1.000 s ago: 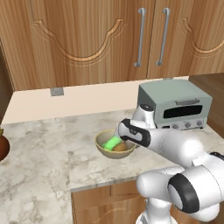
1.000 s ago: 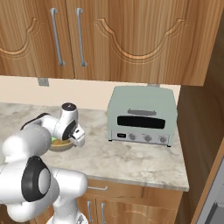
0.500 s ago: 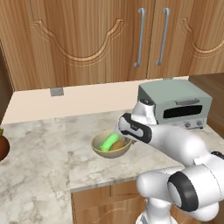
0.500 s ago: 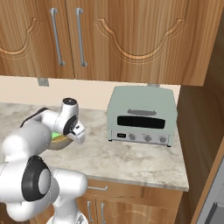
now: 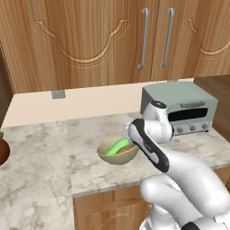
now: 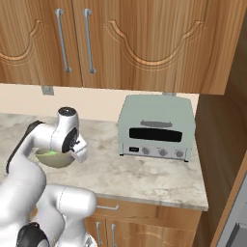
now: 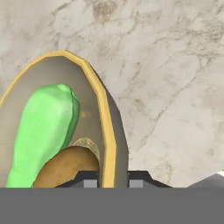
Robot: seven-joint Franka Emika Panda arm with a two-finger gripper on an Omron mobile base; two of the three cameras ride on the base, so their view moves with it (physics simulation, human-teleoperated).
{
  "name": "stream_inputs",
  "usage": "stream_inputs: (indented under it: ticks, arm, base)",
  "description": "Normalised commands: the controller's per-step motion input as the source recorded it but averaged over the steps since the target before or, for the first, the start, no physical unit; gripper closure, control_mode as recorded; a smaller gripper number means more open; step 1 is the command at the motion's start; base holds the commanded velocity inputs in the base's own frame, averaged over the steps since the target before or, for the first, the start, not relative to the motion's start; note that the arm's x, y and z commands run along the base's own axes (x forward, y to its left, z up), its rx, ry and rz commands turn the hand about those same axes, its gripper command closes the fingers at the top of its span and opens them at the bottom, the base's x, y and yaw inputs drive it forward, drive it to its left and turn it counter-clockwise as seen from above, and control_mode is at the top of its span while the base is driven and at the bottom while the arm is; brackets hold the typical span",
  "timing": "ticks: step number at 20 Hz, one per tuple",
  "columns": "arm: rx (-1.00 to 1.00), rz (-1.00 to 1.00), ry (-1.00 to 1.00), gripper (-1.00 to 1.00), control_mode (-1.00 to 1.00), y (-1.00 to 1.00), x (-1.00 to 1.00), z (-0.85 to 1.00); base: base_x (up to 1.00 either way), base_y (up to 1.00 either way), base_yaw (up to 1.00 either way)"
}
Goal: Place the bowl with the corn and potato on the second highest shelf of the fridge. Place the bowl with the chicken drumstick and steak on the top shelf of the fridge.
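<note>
The two-finger gripper [image 7: 112, 178] has just closed, pinching the gold rim of the round olive-tan bowl [image 5: 117, 152] between its tips; green corn [image 7: 41, 131] and brown potato [image 7: 65, 168] lie just inside. The bowl still sits on the marble counter [image 5: 45, 166], ready for carrying to the fridge.

beige marble counter [image 5: 40, 152] under the pincer; wooden wall cupboards [image 5: 90, 40] above and beyond it; a pale green toaster oven [image 6: 157, 128] to its right.
</note>
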Motion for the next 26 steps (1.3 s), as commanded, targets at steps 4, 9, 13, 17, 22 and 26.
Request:
stream_inputs:
  ticks: [4,9,13,17,22,26]
  arm:
    - [0.00,-0.24,-0.43,1.00,-1.00,0.00,-0.96,1.00]
    - [0.01,-0.25,-0.49,1.00,-1.00,0.00,-0.96,1.00]
    - [0.09,-0.24,-0.34,1.00,-1.00,-0.21,-0.98,0.91]
    - [0.04,-0.27,-0.21,1.00,-1.00,-0.31,-1.00,0.23]
    - [0.00,0.00,0.00,1.00,1.00,0.00,0.00,0.00]
    - [0.00,0.00,0.00,1.00,1.00,0.00,0.00,0.00]
  base:
    - [0.00,0.00,0.00]
    - [0.00,0.00,0.00]
    - [0.00,0.00,0.00]
    - [0.00,0.00,0.00]
    - [-1.00,-0.85,-0.23]
    - [-0.95,-1.00,-0.23]
